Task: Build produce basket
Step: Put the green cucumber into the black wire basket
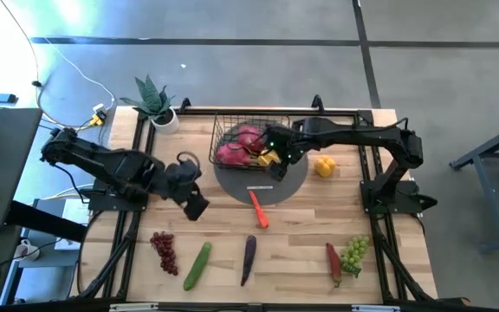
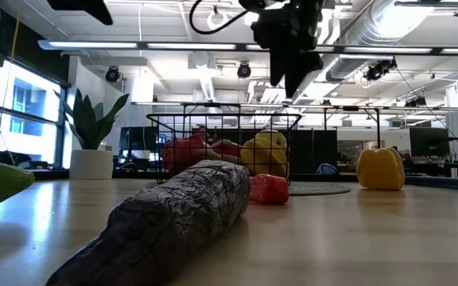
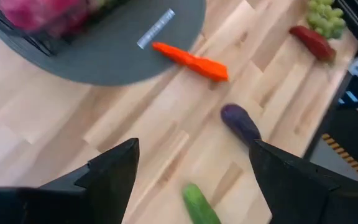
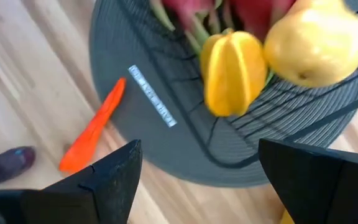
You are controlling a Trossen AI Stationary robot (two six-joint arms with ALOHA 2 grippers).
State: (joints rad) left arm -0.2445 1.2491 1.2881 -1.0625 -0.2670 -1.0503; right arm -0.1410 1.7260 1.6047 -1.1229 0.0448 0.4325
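A pale wooden plank tabletop stands on a smooth grey concrete floor crossed by dark seam lines. A white cable trails over the floor beyond the tabletop's far left corner. Seen level across the tabletop, the room has an open ceiling with long white strip lights and silver ducts. Tall bright windows fill the left wall, and dark desks with monitors line the back.
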